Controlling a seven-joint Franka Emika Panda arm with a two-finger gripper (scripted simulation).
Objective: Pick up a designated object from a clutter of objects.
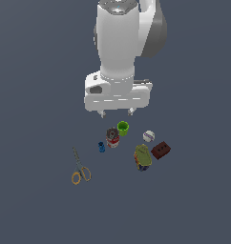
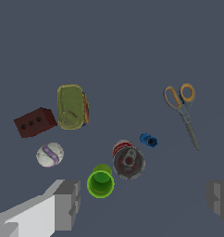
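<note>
1. Orange-handled scissors point(image 1: 79, 167) lie flat, furthest toward the exterior view's left, well apart from the fingers point(image 2: 66, 205).
2. A tiny blue piece point(image 1: 101, 147) sits just beside the red-labelled can point(image 1: 112, 137), which stands upright, its lid shut.
3. The green cup point(image 1: 122, 127) stands upright, mouth open, nothing visible inside, almost under the gripper point(image 1: 117, 113).
4. The gripper hangs above the clutter, spread wide, holding nothing.
5. The white ball with purple-blue stripes point(image 1: 148, 136) rests beyond the cup, untouched.
6. An olive-yellow tin point(image 1: 142, 157) and a brown brick point(image 1: 161, 149) lie nearby.
</note>
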